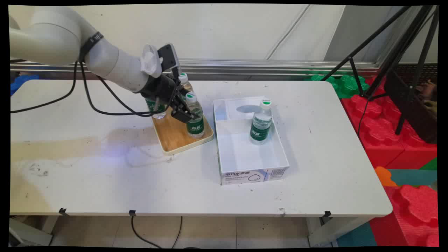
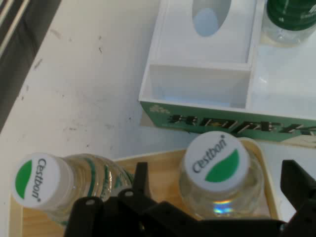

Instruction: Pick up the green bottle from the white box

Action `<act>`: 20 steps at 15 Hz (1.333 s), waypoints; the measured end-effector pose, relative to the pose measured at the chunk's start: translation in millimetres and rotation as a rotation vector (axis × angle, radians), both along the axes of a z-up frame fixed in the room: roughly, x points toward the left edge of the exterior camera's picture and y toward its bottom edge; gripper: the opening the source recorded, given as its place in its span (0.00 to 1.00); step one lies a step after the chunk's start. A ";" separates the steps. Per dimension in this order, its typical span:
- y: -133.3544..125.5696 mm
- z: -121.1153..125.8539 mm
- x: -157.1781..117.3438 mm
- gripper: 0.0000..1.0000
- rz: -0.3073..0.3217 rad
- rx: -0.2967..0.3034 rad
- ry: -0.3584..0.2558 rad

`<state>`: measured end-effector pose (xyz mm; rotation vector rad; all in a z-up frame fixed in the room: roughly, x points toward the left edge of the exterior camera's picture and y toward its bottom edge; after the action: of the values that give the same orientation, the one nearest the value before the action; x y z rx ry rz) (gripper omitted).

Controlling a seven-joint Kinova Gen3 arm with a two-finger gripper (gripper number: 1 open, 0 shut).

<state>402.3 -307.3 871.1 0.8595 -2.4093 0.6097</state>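
Note:
My gripper (image 1: pixel 188 112) hangs low over a wooden tray (image 1: pixel 175 137), open, with its fingers on either side of a water bottle (image 1: pixel 195 119) with a green label and white cap. In the hand view that bottle's cap (image 2: pixel 215 160) sits between the left finger (image 2: pixel 141 178) and the right finger (image 2: pixel 296 183), with a gap on each side. A second bottle (image 1: pixel 184 82) (image 2: pixel 37 181) stands on the tray beside it. A third bottle (image 1: pixel 158 111) is partly hidden behind the hand. To the right is a white box (image 1: pixel 245 157) (image 2: pixel 197 85) holding one more upright bottle (image 1: pixel 260 123) (image 2: pixel 291 19).
Black cables (image 1: pixel 87 98) hang from the arm over the table's left part. A black tripod (image 1: pixel 395 52) stands off the table's right end above red foam blocks (image 1: pixel 388 140) and green foam blocks (image 1: pixel 344 84). A metal rail (image 1: pixel 262 64) runs along the wall behind.

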 end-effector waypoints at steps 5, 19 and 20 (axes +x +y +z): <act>22.1 39.0 -7.0 1.00 -0.041 -0.055 0.006; 44.9 77.2 -86.6 1.00 -0.039 -0.052 0.094; 42.7 76.4 -94.1 1.00 -0.035 -0.051 0.099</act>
<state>308.3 -264.6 947.5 0.8054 -2.3048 0.5985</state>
